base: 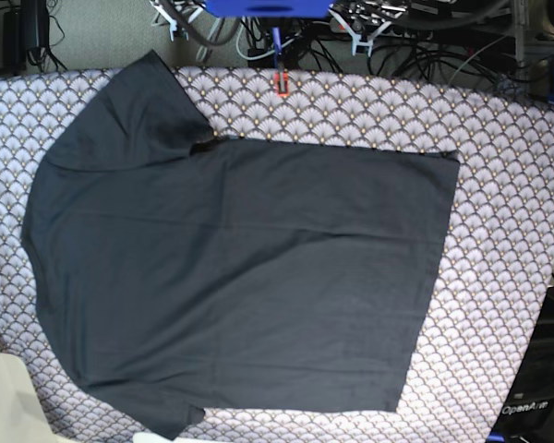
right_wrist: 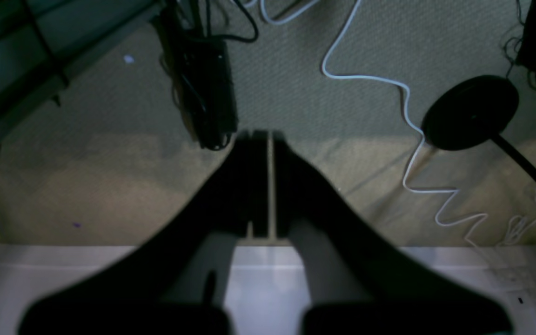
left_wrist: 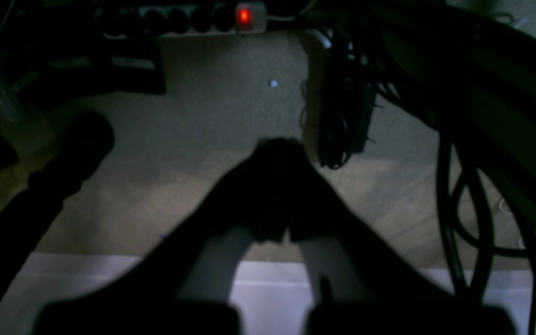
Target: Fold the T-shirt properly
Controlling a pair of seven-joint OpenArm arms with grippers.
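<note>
I see the fan-patterned tablecloth (base: pixel 499 185) covering the table, with the T-shirt (base: pixel 240 268) spread flat on it, unfolded, sleeves at the base view's left. Both wrist cameras look at carpet floor (right_wrist: pixel 86 195). My left gripper (left_wrist: pixel 279 153) is clenched, empty; my right gripper (right_wrist: pixel 268 139) too.

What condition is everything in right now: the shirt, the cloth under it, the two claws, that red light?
Dark charcoal cloth T-shirt: spread flat, unfolded, untouched.
Grey fan-patterned tablecloth: laid flat beneath the shirt.
Left gripper: shut, empty, off the table.
Right gripper: shut, empty, off the table.
Power strip's red switch: lit.
</note>
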